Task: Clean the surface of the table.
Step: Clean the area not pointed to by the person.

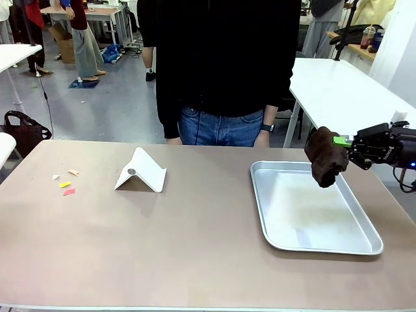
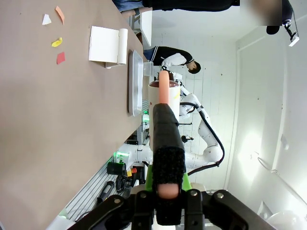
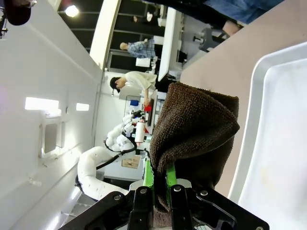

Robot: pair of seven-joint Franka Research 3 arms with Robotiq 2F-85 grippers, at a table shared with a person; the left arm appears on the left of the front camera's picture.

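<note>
The tan table [image 1: 195,240] carries small paper scraps [image 1: 65,184] near its left end, white, orange, yellow and red. My right gripper [image 1: 344,144] hovers at the right, over the far edge of the metal tray [image 1: 325,244], shut on a dark brown cloth [image 1: 325,156] that hangs from it. In the right wrist view the cloth [image 3: 196,129] bunches between the green pads of that gripper [image 3: 160,189], above the tray [image 3: 278,143]. In the left wrist view my left gripper [image 2: 165,191] is shut on a black-sleeved stick tool [image 2: 165,134] with peach ends, beside the table [image 2: 57,124] and scraps [image 2: 60,58].
A white folded card [image 1: 140,172] stands like a tent left of centre, also seen as the card [image 2: 108,45] from the left wrist. A person in a dark top and jeans [image 1: 221,127] stands at the far edge. White tables [image 1: 338,84] lie behind.
</note>
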